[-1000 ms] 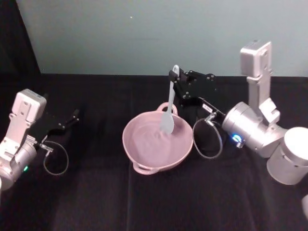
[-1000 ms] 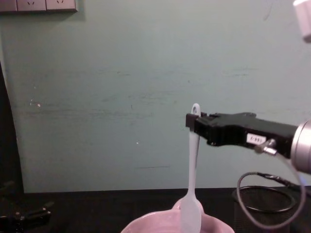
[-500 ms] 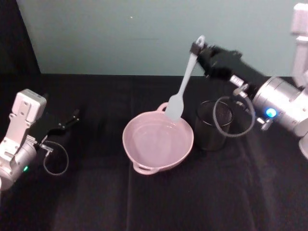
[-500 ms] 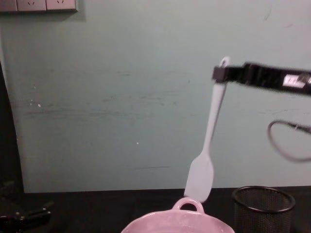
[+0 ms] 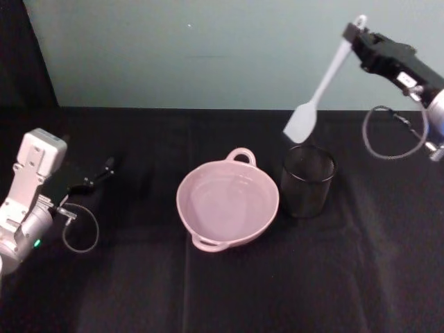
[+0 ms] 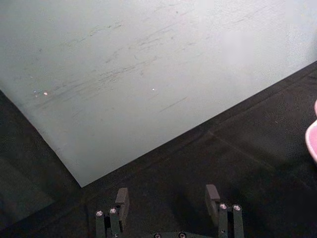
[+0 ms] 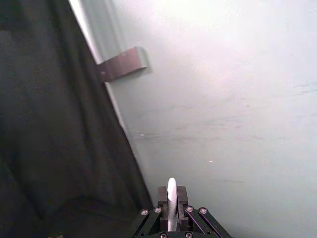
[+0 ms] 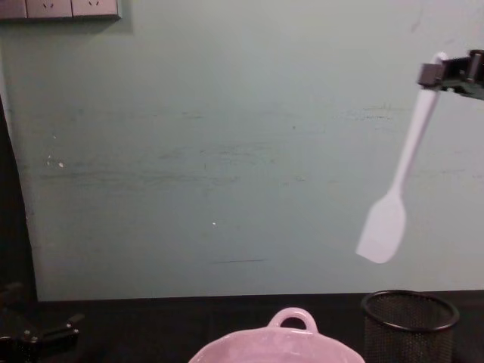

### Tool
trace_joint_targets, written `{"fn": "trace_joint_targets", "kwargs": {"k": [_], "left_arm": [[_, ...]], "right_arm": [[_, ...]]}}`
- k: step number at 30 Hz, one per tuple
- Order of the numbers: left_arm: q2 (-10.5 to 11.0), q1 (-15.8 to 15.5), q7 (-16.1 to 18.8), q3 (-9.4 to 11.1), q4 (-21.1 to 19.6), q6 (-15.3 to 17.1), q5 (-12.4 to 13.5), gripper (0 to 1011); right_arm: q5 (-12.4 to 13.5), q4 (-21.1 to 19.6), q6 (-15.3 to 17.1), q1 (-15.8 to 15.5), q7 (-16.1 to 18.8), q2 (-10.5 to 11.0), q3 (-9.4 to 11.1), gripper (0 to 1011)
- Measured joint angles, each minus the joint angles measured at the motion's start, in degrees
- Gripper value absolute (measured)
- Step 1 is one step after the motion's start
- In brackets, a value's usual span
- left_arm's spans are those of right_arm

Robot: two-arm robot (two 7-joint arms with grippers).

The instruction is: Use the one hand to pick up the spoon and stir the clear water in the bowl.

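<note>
1. Long white plastic spoon (image 5: 327, 78), with a flat broad blade and a slender handle, hung high in the air in the head view. It was tilted, with its blade lowest. The right hand (image 5: 359, 31), a black gripper on a silver wrist, was closed on the top of the handle at the upper right. The blade hung above the rim of a black wire-mesh cup (image 5: 307, 180), touching nothing. A wide pale pink glossy ceramic bowl (image 5: 263, 184) stood just left of that cup on the black surface (image 5: 208, 291), well apart from the spoon. The left hand (image 5: 104, 168) rested low at the far left, away from the bowl.

2. Seen from the left wrist, the left hand (image 6: 167, 198) had its two fingers spread apart with nothing between them, above the dark surface. A sliver of the pink bowl (image 6: 313, 141) showed at one edge.

3. Seen from the right wrist, the right hand (image 7: 169, 196) was clamped on the white handle end of the spoon (image 7: 171, 191), which stood up between its fingers against the pale green wall (image 7: 237, 99).

4. From the chest, the spoon (image 8: 409, 150) slanted down and to the left from the right hand (image 8: 435, 73) at the upper right. Its blade hung clear above the mesh cup (image 8: 408, 325). The bowl (image 8: 272, 344), with its loop handle at the back of the rim, sat low in the middle, beside the cup. The left hand (image 8: 64, 327) lay at the lower left.
</note>
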Motion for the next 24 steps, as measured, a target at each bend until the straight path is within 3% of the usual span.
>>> {"fn": "trace_joint_targets", "kwargs": {"k": [9,24], "left_arm": [[0.0,0.0,0.0,0.0,0.0,0.0,0.0,1011],[0.0,0.0,0.0,0.0,0.0,0.0,0.0,1011]], "right_arm": [[1.14,2.72,-0.66,-1.0,-1.16,2.01,1.07,116],[2.88,7.95,-0.85,-0.93,-0.92,2.17,-2.89,116]]}}
